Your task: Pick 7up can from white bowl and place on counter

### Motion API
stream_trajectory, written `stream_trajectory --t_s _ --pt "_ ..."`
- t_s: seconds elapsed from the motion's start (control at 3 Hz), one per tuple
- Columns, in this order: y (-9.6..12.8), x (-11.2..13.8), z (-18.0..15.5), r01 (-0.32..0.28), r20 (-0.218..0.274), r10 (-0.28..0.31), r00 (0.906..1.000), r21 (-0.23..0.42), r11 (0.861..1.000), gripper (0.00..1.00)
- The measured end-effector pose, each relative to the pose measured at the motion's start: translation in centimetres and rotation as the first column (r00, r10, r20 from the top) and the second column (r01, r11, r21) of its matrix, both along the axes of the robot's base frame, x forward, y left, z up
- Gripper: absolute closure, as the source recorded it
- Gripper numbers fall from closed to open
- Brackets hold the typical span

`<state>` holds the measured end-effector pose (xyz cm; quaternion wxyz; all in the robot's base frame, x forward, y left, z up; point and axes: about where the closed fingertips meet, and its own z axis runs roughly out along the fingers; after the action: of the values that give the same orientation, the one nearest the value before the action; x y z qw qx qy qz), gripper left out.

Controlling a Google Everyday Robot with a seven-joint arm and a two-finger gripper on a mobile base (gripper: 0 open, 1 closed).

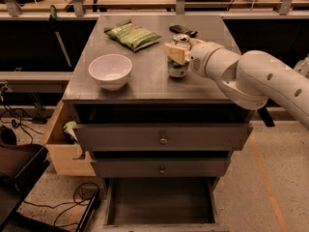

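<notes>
Setting the 7up can point(177, 69) down cleanly is the step we judge to be in hand. The can is already out of the white bowl point(112, 80) and stands upright over the right half of the counter point(145, 83). Its base is at the surface or just above it; we cannot tell which.

The gripper point(178, 51) comes in from 3 o'clock on the white arm point(251, 79) and is opening around the can's upper half. One pale finger point(174, 53) lies across the side facing us, and the silver-and-green lower body shows below it.

From the can, the empty bowl sits at about 9 o'clock, well apart. The green chip bag point(133, 34) lies at about 10 o'clock and a small dark object point(183, 31) at 12 o'clock, near the far edge.

To do this well, we would:
- Confirm the base rests flat on the counter before loosening the grip further, since a can released from any height may bounce or tip.
- Keep the can vertical; a tilted can lands on its rim and rolls.
- Part the fingers evenly, so neither one drags the thin, light wall sideways.
- Draw back toward 3 o'clock or straight up, the way the arm lies, not toward 12 o'clock, where the dark object waits.

The spot looks sound: bare grey surface all round the can, well inside the edges.
</notes>
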<state>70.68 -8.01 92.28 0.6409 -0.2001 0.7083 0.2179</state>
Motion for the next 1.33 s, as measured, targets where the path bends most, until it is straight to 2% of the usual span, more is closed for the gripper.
stream_trajectory --t_s 1.0,1.33 --pt "0.69 -0.03 0.11 -0.010 0.001 0.010 1.0000 0.001 1.000 0.12" --pt "0.98 -0.04 0.16 -0.014 0.002 0.014 0.9999 0.001 1.000 0.00"
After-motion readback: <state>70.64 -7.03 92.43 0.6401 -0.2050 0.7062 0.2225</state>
